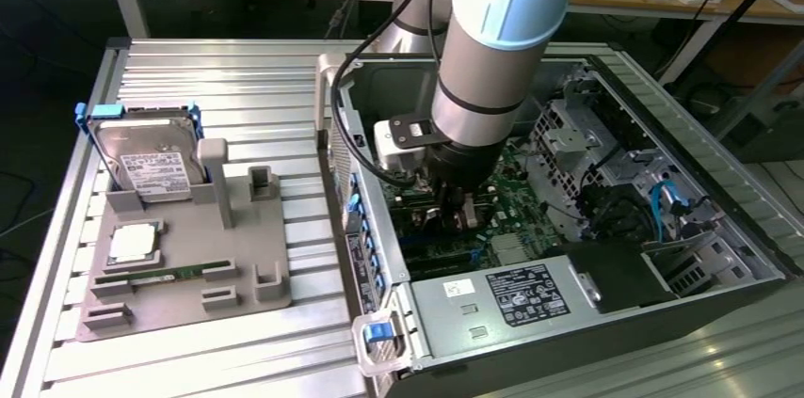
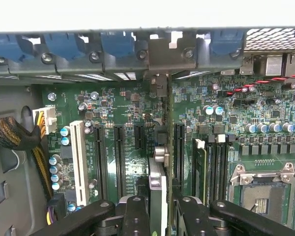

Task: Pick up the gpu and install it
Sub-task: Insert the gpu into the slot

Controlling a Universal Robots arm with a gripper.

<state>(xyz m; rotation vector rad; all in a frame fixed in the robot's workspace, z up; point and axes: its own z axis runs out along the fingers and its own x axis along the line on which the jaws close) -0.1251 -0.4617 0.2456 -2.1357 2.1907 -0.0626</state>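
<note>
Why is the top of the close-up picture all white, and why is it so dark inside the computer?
Wrist view: the pale band across the top is washed out by brightness, while the motherboard below is evenly lit. Exterior view: the arm shades the open computer case, so its inside looks dark.

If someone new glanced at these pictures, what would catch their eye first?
The big grey arm reaching down into the open computer case. Its gripper holds the gpu edge-on over the green motherboard. On the exterior view's left, a hard drive stands on a grey holder.
</note>
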